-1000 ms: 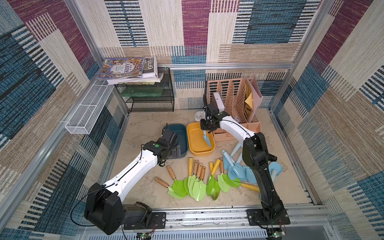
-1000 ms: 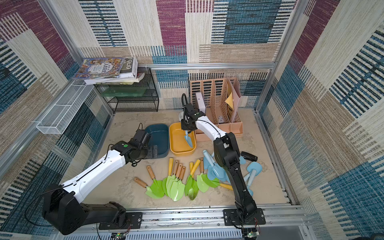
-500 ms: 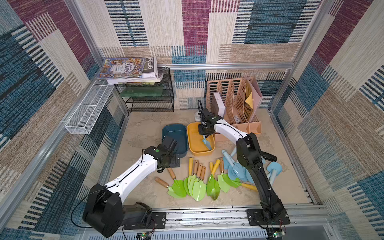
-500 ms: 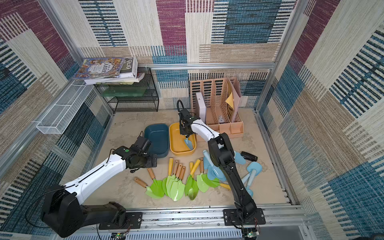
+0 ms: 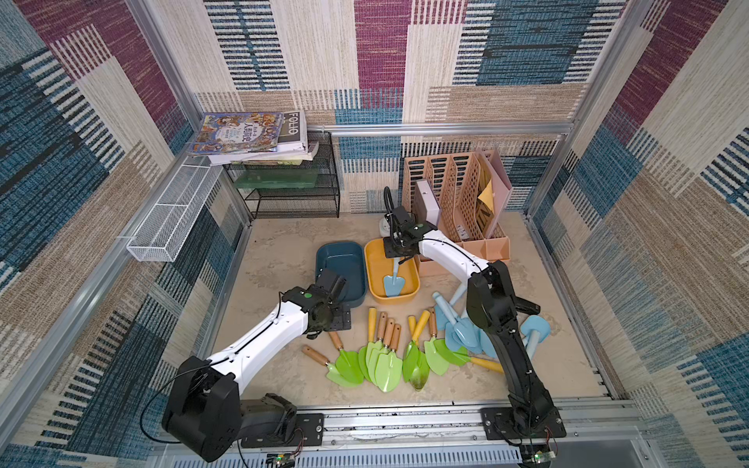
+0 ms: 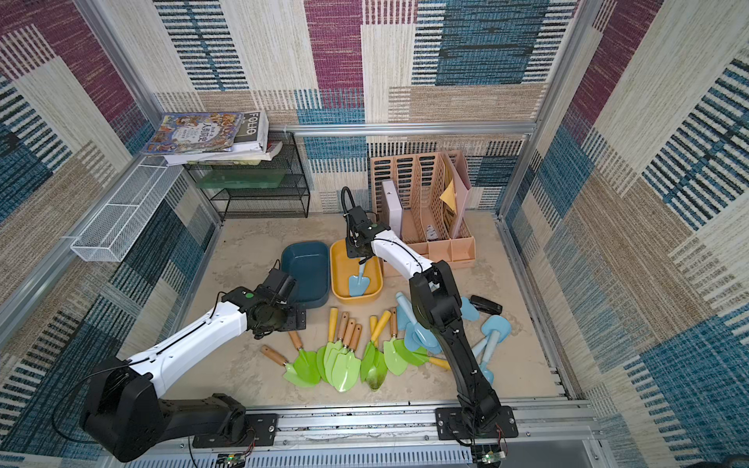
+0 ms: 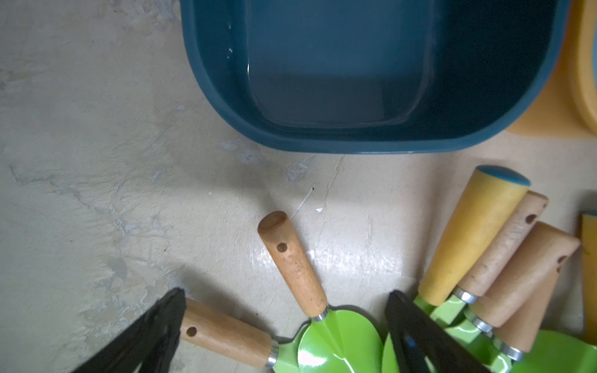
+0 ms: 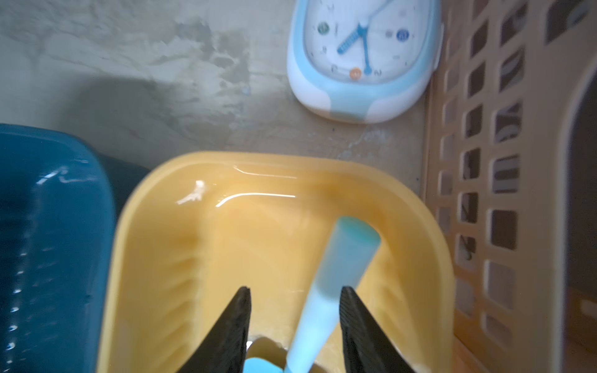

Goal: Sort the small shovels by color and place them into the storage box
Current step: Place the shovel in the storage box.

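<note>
Read "FOLIO" in white on a dark book atop the black wire rack at the bench's back left corner. Found left jaws spread wide, gripping nothing, above a wooden-handled green-bladed shovel near the front edge. Found right jaws parted, released, with a pale blue plastic shovel loose between them, blade resting in the yellow plastic tub mid-bench.

Pale blue shovel in yellow box
</note>
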You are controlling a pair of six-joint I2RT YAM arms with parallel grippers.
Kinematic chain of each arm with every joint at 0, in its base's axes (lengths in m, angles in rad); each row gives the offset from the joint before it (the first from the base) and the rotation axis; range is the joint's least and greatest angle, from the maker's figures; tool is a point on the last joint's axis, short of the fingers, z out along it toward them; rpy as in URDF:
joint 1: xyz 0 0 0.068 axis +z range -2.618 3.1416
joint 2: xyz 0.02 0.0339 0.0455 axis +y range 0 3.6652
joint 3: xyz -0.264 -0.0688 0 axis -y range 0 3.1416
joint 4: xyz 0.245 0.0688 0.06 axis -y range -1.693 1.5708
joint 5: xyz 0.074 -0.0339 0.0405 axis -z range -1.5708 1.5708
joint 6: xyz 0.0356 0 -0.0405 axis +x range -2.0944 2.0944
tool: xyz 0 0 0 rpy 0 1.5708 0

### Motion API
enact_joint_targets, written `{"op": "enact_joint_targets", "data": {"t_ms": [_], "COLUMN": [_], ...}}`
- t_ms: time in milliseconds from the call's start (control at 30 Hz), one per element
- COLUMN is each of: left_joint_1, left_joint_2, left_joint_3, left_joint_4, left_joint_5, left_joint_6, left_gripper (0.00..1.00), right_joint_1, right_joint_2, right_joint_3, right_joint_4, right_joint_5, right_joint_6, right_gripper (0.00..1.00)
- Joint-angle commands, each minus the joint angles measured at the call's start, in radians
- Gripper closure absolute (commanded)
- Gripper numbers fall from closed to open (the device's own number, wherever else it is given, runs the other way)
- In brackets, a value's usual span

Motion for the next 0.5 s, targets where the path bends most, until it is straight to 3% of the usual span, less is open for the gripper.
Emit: {"op": "enact_joint_targets", "data": {"t_ms": [0,233,467], "left_joint_1": [-0.005,-0.024,-0.026], "left_joint_2": [0.008,0.046,0.121], "left_joint_3": [-0.004,-0.006,-0.011], "left_joint_4": [-0.014,-0.012,-0.017], "left_joint_5": [0.019,0.055,0.07], "left_joint_6": [-0.013,-0.011,-0.016], "left_gripper": [0.03,0.09,0.27], "right_joint_1": [0.0,-0.001,-0.008], "right_joint_2": [-0.052,-0.195,-0.275], "right_joint_3": [0.001,-0.119,-0.3], "right_joint_4": [0.034,0.073,0.121], "right_joint_5": [-0.009,-0.008,-0.028], "right_joint_6": [-0.022,-0.048,-0.039], "right_gripper": [0.52,0.53,0.55]}}
